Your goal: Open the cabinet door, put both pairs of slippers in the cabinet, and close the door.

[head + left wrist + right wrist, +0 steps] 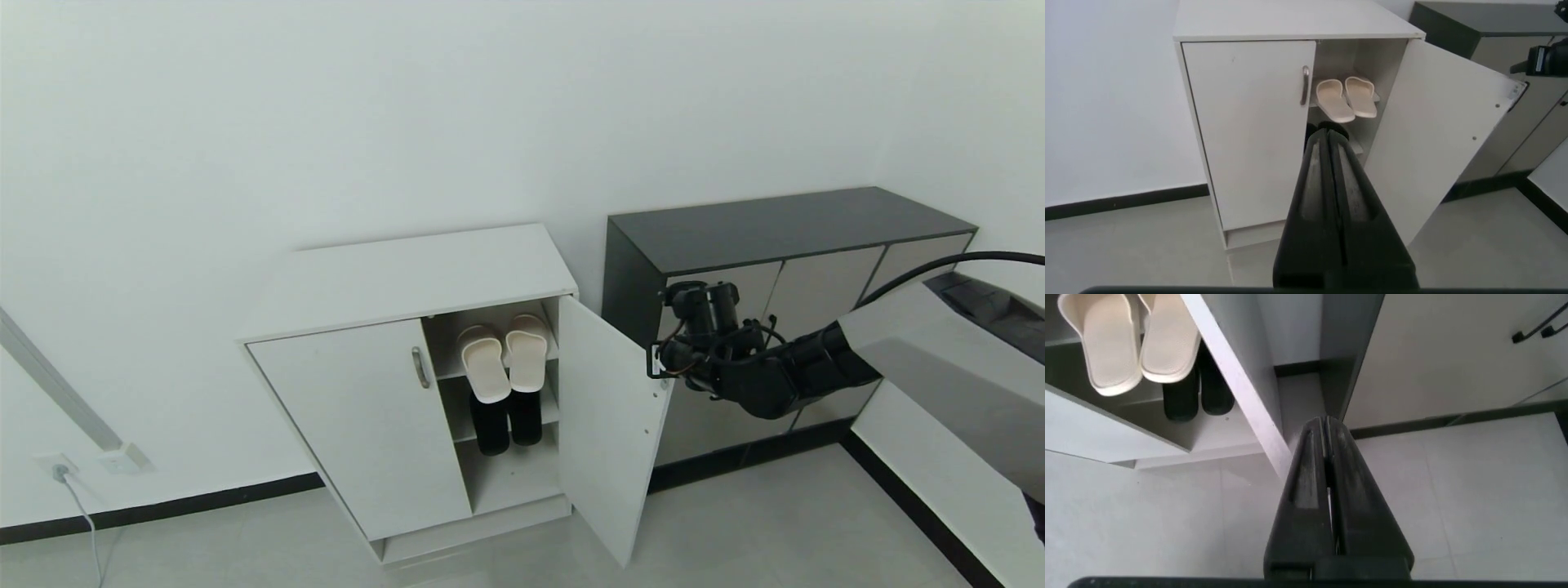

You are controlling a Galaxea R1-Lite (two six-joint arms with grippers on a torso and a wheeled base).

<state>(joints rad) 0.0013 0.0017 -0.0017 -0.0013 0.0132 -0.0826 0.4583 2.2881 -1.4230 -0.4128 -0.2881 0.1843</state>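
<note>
At cabinet door [608, 425] edge, R arm [784, 371] slanting down, R claw [655, 361] pinched together.

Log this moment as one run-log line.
cabinet door: open | beige slippers: upper shelf | black slippers: shelf below | right gripper: shut, at door edge | left gripper: shut | pending: close door

You have no lettering, label, number or sign to read here. The white cabinet [408, 278], its open door [608, 425] and the beige slippers [506, 355] and black slippers [506, 420] on the shelves inside it all show plain, unmarked surfaces. The same goes for the dark cabinet [775, 224] just beside the white cabinet and the wall socket [59, 469] off to its other side; any fine print there is too small to make out.
</note>
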